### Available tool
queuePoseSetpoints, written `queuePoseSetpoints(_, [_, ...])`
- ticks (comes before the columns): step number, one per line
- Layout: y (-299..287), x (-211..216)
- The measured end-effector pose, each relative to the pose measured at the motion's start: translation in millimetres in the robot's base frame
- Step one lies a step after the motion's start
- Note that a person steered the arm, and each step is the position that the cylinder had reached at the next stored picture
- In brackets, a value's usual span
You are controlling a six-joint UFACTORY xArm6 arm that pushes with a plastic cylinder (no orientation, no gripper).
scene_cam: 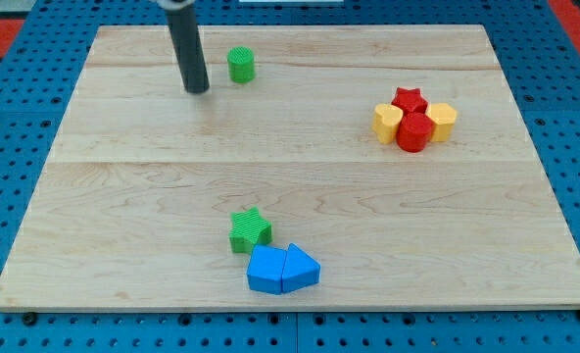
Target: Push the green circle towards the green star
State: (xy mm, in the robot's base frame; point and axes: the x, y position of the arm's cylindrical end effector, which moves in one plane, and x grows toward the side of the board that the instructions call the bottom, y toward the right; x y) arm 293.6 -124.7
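The green circle (pixel 240 65) stands near the view's top, left of centre, on the wooden board (pixel 123 196). The green star (pixel 250 230) lies far below it, near the view's bottom, touching the blue blocks. My tip (pixel 197 89) is just left of and slightly below the green circle, a short gap apart from it. The dark rod rises from the tip to the view's top edge.
Two blue blocks (pixel 282 269) sit together just below-right of the green star. At the view's right is a cluster: a red star (pixel 410 100), a red cylinder (pixel 413 132), a yellow heart (pixel 387 122) and a yellow hexagon (pixel 442 120).
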Motion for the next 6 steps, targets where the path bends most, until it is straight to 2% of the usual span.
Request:
queuePoseSetpoints(1, [6.7, -60.0])
queuePoseSetpoints(2, [51.1, -66.8])
queuePoseSetpoints(3, [58.5, -13.0])
queuePoseSetpoints(6, [64.8, 88.8])
